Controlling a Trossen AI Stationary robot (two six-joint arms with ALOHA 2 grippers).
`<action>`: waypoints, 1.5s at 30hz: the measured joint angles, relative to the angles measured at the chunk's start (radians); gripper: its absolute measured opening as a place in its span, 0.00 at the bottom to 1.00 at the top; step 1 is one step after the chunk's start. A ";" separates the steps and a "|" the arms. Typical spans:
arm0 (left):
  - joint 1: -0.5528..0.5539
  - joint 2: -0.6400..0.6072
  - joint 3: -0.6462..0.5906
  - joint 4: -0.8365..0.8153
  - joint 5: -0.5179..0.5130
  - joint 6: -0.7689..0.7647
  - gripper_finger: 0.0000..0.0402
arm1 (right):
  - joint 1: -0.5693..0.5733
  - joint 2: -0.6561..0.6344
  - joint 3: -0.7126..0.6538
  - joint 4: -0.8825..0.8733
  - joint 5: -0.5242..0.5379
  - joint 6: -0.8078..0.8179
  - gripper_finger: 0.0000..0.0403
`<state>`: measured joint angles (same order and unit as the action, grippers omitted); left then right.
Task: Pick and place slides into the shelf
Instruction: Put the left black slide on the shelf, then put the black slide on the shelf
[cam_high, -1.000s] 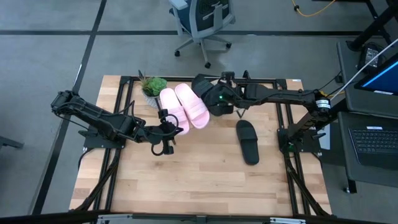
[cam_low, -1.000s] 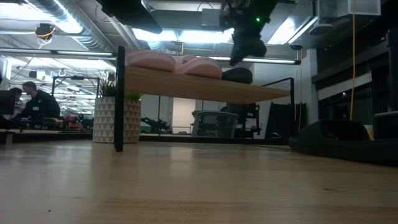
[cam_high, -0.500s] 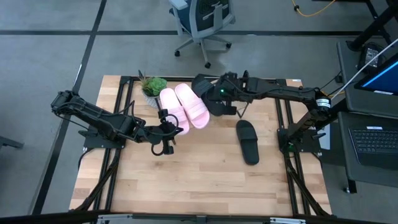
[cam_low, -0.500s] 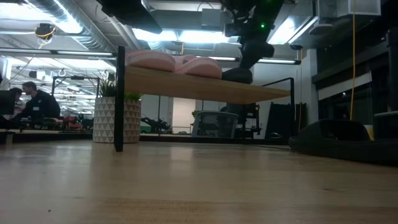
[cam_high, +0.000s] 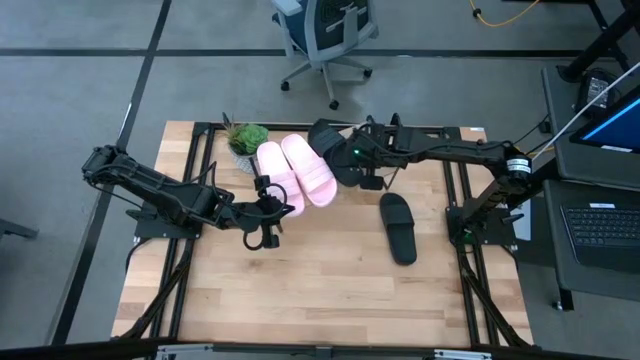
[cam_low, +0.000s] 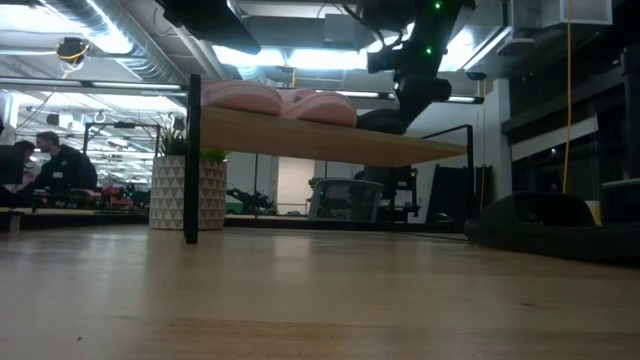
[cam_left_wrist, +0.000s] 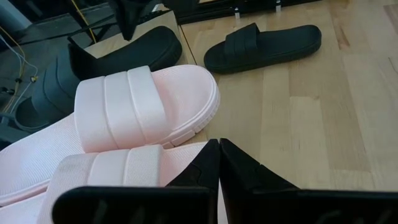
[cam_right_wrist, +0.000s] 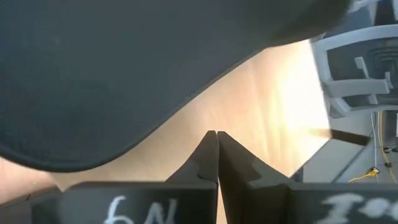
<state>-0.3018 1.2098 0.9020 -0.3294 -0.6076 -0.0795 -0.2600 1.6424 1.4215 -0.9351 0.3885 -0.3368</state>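
- My right gripper (cam_high: 352, 158) hangs over the shelf (cam_high: 400, 135) at the table's far edge, fingers pressed together with nothing between them, tips just beside the black slide (cam_high: 335, 155) resting on the board
- My left gripper (cam_high: 278, 207) waits near the front edge of the shelf by the pink pair, its fingers also pressed flat together and empty
- Two pale pink slides (cam_high: 298, 170) lie side by side on the board, next to the small potted plant (cam_high: 245, 138); the low view shows them sitting on the wood (cam_low: 320, 140)
- One black slide already sits on the shelf beside the pink ones; my right wrist view is filled with its dark sole edge (cam_right_wrist: 112, 68) against the light wood
- The last black slide (cam_high: 398, 227) lies flat on the table (cam_high: 300, 290), strap up, well apart from the shelf and on my right arm's side
- By my reckoning three of four are placed and only that table slide is left
- These look like moulded foam: light, a little springy, matte enough not to slip, nothing fragile about them
- The wide strap (cam_left_wrist: 242, 40) is the natural handle; I would pinch across its arch, or else clamp the sole's side edge near the middle so it hangs level
- The risk I see: a light slide set down carelessly could nudge its neighbour
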 joint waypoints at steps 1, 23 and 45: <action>0.000 0.000 0.000 0.000 0.000 0.000 0.01 | 0.000 0.000 -0.010 0.003 0.000 0.000 0.00; 0.000 0.000 0.000 0.000 0.000 0.000 0.01 | 0.016 0.000 -0.036 0.079 -0.166 -0.016 0.00; 0.000 0.000 0.000 0.000 0.000 0.000 0.01 | 0.016 -0.064 -0.037 0.026 -0.103 -0.023 0.00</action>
<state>-0.3017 1.2095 0.9020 -0.3290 -0.6075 -0.0792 -0.2436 1.5780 1.3849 -0.9086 0.2855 -0.3602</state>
